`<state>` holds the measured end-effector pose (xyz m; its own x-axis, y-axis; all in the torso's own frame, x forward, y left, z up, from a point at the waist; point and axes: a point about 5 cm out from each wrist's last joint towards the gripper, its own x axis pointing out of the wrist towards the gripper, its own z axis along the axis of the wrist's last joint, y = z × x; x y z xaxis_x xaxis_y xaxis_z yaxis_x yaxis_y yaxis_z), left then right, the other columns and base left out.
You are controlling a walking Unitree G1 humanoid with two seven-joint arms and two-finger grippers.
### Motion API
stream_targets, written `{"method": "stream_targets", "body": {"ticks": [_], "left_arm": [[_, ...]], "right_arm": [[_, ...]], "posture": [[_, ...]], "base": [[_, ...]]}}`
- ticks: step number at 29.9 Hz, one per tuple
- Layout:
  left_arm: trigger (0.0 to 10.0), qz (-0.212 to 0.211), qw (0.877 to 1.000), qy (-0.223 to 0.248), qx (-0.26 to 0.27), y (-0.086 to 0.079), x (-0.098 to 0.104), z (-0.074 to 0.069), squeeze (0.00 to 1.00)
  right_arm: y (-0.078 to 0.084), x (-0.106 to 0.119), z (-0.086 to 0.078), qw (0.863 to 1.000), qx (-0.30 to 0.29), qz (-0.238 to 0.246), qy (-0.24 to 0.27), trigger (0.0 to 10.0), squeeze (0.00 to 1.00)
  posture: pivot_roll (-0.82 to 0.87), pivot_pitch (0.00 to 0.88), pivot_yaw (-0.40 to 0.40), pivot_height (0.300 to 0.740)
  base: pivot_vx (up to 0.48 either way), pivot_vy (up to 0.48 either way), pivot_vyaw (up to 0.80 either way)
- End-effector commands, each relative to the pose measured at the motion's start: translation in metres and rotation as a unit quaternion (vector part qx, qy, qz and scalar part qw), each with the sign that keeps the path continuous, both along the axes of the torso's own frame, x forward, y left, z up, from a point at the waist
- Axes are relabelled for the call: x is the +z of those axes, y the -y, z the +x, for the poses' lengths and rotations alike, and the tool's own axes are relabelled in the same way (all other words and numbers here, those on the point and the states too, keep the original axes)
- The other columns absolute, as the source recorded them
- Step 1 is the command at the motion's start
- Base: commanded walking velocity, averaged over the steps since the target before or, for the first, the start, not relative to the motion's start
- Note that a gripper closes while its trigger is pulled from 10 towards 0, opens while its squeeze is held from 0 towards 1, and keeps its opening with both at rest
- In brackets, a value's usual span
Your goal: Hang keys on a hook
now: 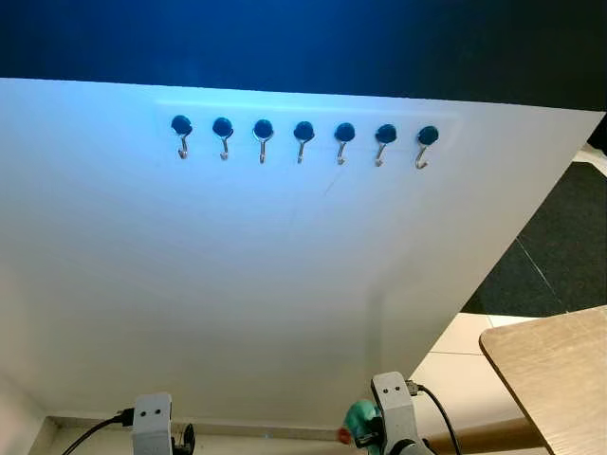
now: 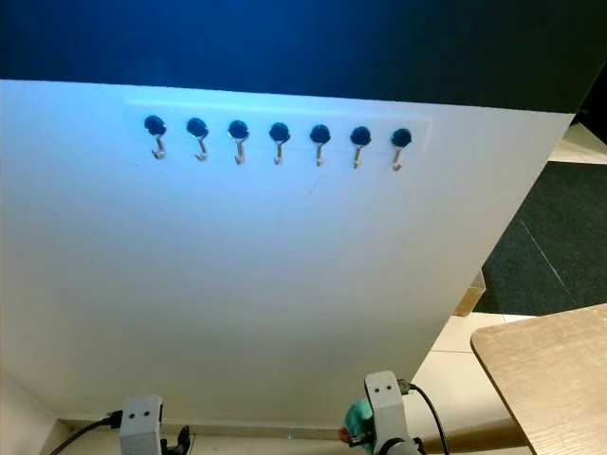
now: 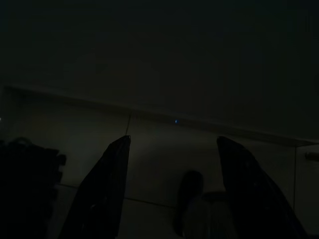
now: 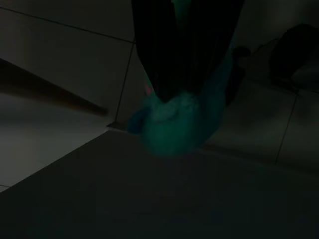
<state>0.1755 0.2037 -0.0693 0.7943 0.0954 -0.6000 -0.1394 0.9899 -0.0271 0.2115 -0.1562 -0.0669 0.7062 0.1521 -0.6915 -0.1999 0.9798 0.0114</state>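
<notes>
Low at the near edge of the scene, the right end effector point(image 4: 187, 74) hangs with its two black fingers point(image 4: 159, 59) closed together on a soft teal object point(image 4: 177, 122), apparently a plush fob of the keys; no metal keys or ring can be made out in the dark wrist view. From the head camera the same teal lump point(image 1: 359, 417) shows just beside the right wrist, well above the floor. By its look the fob is light and squashy, so it should compress under the fingers and not slip easily, while any keys below would swing freely. A hold on the fob leaves the ring loose; judged from this, the ring and not the plush must meet the hook. The left end effector point(image 3: 172, 189) hangs idle, fingers apart, over pale floor tiles point(image 3: 154, 144). Far and high on the white wall panel point(image 1: 285, 284) runs a row of seven hooks point(image 1: 303, 138) with dark round mounts, all bare. A wooden bench point(image 1: 560, 370) stands to the near right.
</notes>
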Motion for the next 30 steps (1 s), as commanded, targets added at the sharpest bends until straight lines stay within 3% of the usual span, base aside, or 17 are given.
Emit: {"method": "stream_targets", "body": {"ticks": [1, 22, 30], "left_arm": [[10.0, -0.001, 1.000, -0.004, -0.009, 0.0034, -0.0014, -0.0009, 0.00], [10.0, -0.004, 1.000, -0.001, -0.022, 0.0094, -0.0001, 0.0051, 0.00], [10.0, -0.005, 1.000, 0.000, -0.021, 0.0076, 0.0003, 0.0051, 0.00]], "right_arm": [[0.0034, -0.0017, -0.0035, 1.000, -0.012, 0.003, -0.004, 10.0, 0.00], [0.0124, -0.0017, -0.0057, 1.000, -0.028, -0.003, 0.004, 10.0, 0.00], [0.0120, -0.0009, -0.0045, 1.000, -0.026, -0.002, 0.006, 10.0, 0.00]], "posture": [[0.07, 0.053, -0.031, 0.740], [0.05, 0.024, -0.028, 0.740], [0.06, 0.022, -0.031, 0.740]], "base": [[0.000, 0.000, 0.00], [0.000, 0.000, 0.00], [0.000, 0.374, 0.00]]}}
